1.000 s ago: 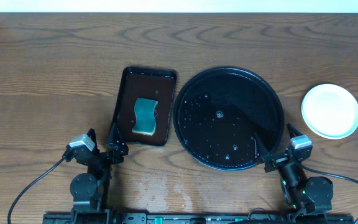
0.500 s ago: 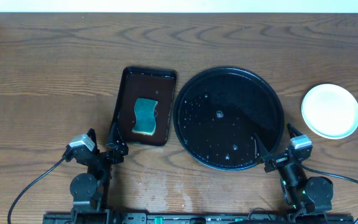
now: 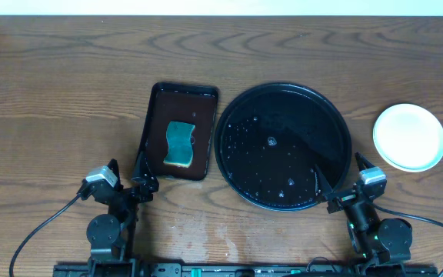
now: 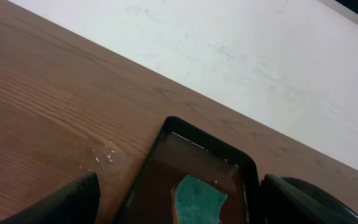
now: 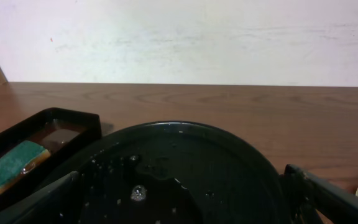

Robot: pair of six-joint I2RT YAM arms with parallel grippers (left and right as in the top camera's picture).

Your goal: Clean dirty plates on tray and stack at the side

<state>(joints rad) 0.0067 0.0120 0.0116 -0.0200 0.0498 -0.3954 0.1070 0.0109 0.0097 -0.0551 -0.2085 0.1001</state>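
Plates (image 3: 409, 137) at right edge of overhead frame, on the table (image 3: 52, 92), well apart from the round tray (image 3: 283, 86). Top one pale, rim looks doubled, so likely stacked; count unclear. Placed aside, I judge, to keep clean ware off the wet. Round tray at centre, bare but for water beads: washing looks finished. Left of it, sponge (image 3: 180, 144) lies in the rectangular tray (image 3: 186, 88), probably to hold its drips.

Left wrist: left gripper (image 4: 180, 180) spread, empty, raised before the rectangular tray.

Right wrist: right gripper (image 5: 182, 173) wide apart, nothing held, facing the round tray's near rim; pale plate edge at far right.
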